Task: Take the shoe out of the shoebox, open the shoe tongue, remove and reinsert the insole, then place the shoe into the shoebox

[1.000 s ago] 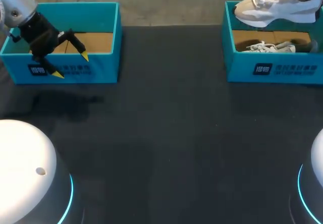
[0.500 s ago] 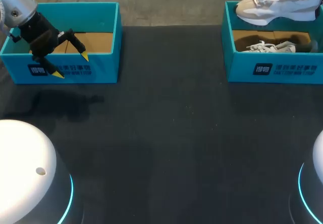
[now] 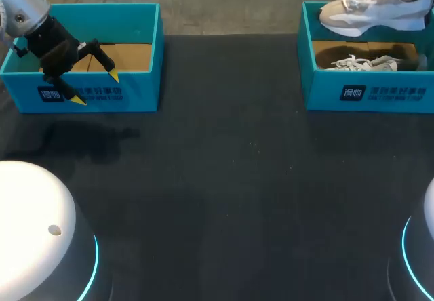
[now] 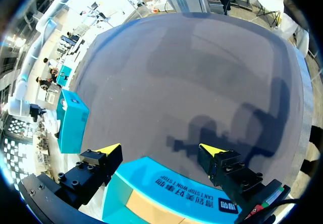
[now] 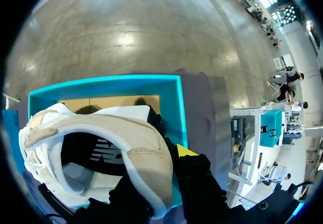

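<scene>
Right pincer [image 5: 169, 158] is gripping the shoe [image 3: 369, 8] by its heel rim and holding it in the air above the right shoebox [image 3: 366, 96], toe end away from the pincer. A second shoe [image 3: 363, 63] is lying inside that box. Left pincer [image 3: 93, 87] is hanging open, fingertips both in front of the front wall of the left box [image 3: 139, 91], which is sitting on the dark surface [image 3: 224, 179].

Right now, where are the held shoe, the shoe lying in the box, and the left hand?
held shoe [image 3: 369, 11], head view, on the middle of its side.
shoe in the box [image 3: 363, 63], head view, on its white laces.
left hand [image 3: 95, 87], head view, midway between its yellow tips.
</scene>
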Motion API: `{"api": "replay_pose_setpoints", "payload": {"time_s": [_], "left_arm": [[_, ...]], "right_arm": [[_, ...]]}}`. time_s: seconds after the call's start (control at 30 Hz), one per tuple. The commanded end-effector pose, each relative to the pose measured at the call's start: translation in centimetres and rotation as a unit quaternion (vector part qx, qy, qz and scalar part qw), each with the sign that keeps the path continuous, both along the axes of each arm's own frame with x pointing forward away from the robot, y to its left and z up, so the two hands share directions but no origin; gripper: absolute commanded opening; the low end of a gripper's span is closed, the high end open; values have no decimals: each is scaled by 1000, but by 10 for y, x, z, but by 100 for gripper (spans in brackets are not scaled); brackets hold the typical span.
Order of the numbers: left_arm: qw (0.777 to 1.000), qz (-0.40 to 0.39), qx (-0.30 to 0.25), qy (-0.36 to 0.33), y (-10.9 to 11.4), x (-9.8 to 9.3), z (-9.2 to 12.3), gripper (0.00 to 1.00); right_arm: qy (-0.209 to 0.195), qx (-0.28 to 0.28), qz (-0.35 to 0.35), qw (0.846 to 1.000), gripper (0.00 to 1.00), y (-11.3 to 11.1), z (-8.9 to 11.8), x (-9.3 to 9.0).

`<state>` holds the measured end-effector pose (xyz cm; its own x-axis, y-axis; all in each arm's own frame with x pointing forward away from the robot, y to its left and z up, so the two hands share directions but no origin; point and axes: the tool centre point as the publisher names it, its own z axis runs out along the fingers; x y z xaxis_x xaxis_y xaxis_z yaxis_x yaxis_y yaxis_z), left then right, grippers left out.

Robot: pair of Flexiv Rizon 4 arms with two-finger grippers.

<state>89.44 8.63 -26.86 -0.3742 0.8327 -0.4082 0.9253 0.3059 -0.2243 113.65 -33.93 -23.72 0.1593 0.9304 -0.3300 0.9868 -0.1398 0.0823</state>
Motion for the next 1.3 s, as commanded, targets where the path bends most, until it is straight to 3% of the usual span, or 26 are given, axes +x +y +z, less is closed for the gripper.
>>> {"api": "replay_pose_setpoints", "payload": {"time_s": [0.03,1.3], "left_arm": [[1000,0,1,0,0,-1,1,100],[1000,0,1,0,0,-1,1,100]], "right_arm": [[1,-1,0,1000,0,2,-7,2],[-6,-1,-21,1000,0,-6,-61,12]]}}
